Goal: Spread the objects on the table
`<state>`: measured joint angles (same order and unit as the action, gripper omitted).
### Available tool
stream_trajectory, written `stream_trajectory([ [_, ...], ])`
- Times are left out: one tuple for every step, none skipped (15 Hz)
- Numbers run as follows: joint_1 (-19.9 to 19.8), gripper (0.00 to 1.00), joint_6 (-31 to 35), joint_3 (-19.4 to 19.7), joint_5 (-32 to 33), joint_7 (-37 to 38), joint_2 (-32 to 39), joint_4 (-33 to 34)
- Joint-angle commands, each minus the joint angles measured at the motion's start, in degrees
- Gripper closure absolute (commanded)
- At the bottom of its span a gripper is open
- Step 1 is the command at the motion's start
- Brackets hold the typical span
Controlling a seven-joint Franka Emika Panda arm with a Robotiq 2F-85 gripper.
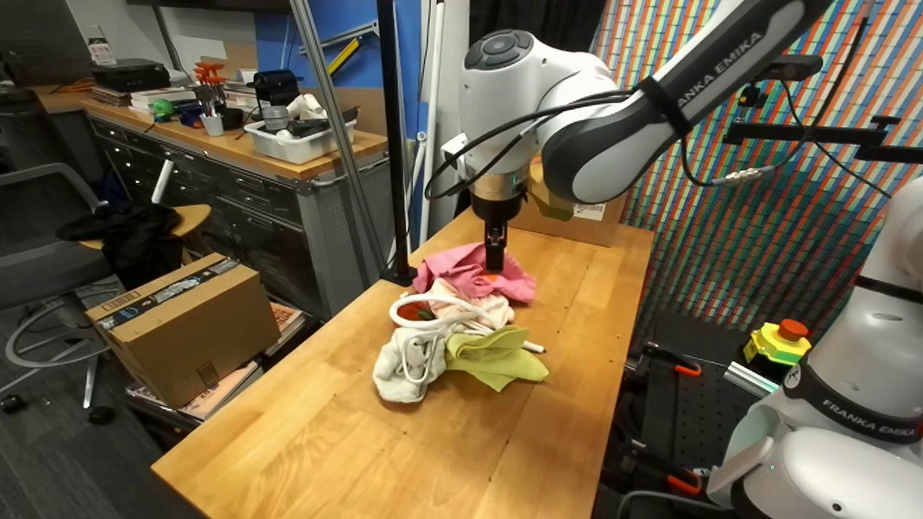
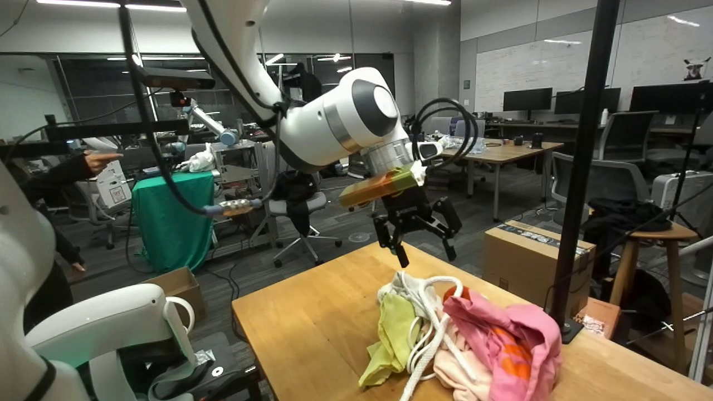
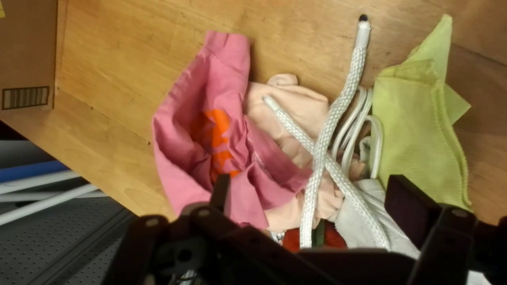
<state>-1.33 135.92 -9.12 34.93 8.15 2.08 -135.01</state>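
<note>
I see the robot's arm (image 1: 699, 90), white and black, with a bend in it. In an exterior view its base (image 1: 840, 468) is near, on the right, and the arm reaches in from high on the right and slopes down to the left. The wrist (image 1: 499, 186) points down. Under it hangs the black gripper (image 2: 426, 254), with its two fingers (image 2: 402, 256) spread far apart and pointing down.

The pink cloth (image 3: 239, 152) carries orange markings (image 3: 219, 136), the white cord (image 3: 323, 146) a braided pattern.
</note>
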Motion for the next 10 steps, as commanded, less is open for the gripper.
stream_trajectory([
  [1.28, 0.0, 3.43, 4.1, 2.47, -0.76, 8.41, 7.73],
  [1.15, 0.0, 4.75, 5.04, 1.98, -2.48, 9.99, 9.21],
  [1.31, 0.0, 6.01, 6.12, 2.75, -2.11, 11.99, 10.83],
  [1.22, 0.0, 6.52, 7.08, 2.29, -3.33, 13.74, 12.64],
  [1.2, 0.0, 7.32, 8.0, 2.31, -3.96, 15.72, 14.4],
  [1.28, 0.0, 8.55, 9.15, 3.02, -3.77, 17.6, 16.0],
  [1.0, 0.0, 8.87, 9.78, 1.76, -5.02, 19.67, 18.1],
  [0.8, 0.0, 9.58, 10.45, 1.2, -5.98, 21.53, 19.72],
  [0.34, 0.0, 9.19, 10.7, -0.42, -7.63, 23.19, 21.47],
  [0.01, 0.0, 9.43, 11.03, -1.57, -8.78, 24.87, 22.91],
])
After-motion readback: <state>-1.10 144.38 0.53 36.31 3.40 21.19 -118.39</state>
